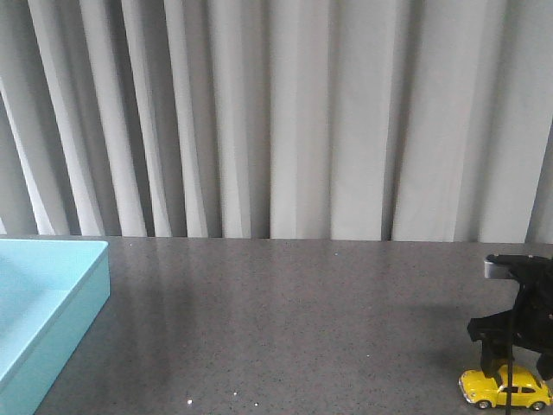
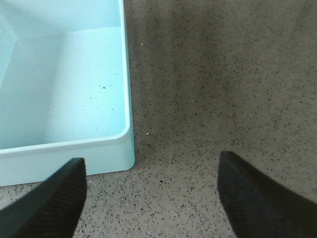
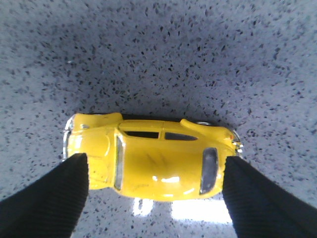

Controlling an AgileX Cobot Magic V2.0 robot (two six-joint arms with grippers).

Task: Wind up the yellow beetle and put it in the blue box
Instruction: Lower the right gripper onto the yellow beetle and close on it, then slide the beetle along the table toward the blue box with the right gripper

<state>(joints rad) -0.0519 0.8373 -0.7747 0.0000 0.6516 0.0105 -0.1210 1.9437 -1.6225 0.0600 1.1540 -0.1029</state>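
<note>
Right gripper (image 3: 154,198) is poised directly above the yellow beetle (image 3: 151,158), its two black fingers (image 3: 47,198) spread wide, one at each end of the car; whether they touch the bodywork cannot be told. The beetle stands on its wheels on the grey speckled table (image 1: 294,320), at the near right. Left gripper (image 2: 151,198) hangs open and empty over the table, just beside a corner of the blue box (image 2: 130,144). The box sits at the table's near left, well apart from the beetle.
</note>
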